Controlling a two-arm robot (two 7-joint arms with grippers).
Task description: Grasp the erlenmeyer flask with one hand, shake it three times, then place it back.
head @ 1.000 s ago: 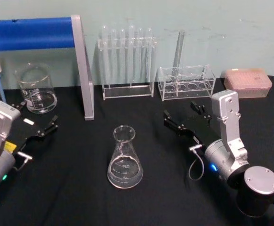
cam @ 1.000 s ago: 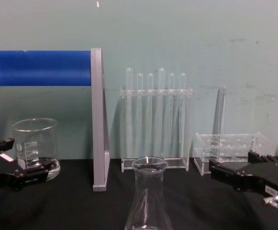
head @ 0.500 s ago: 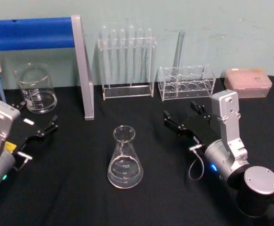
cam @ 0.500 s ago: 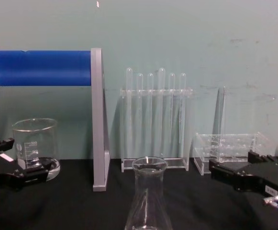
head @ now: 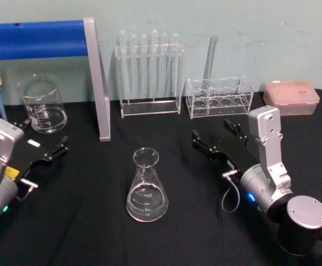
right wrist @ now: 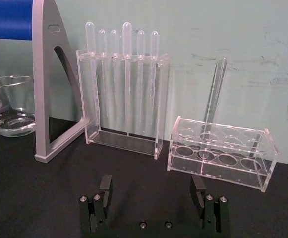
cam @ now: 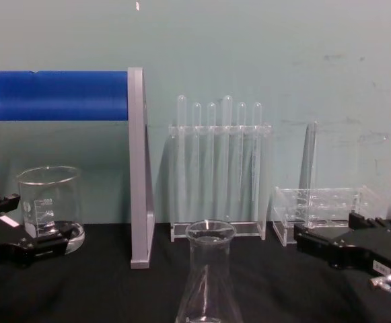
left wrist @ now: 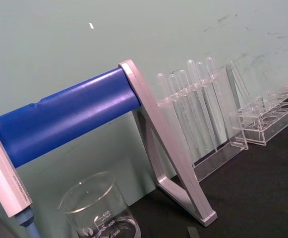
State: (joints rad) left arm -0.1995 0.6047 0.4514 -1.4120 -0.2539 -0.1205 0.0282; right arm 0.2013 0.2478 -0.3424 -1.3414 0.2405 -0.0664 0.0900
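Erlenmeyer flask [head: 147,186], clear glass and conical, sits upright mid-table on the black cloth [head: 183,221], untouched. Right black gripper [head: 219,139] rests nearby, jaws spread, empty; left gripper [head: 41,142] likewise. Looks like grasping, shaking and returning are all still to do.

A pale green wall [cam: 262,54], scuffed and faintly marked, rises directly behind a tabletop [head: 83,221] draped in black cloth. Along the tabletop's far edge, a grey metal stand [head: 97,83] carrying a blue horizontal bar [head: 39,39] stands near the far left corner. Even, soft light falls across the scene, casting faint shadows on the wall.
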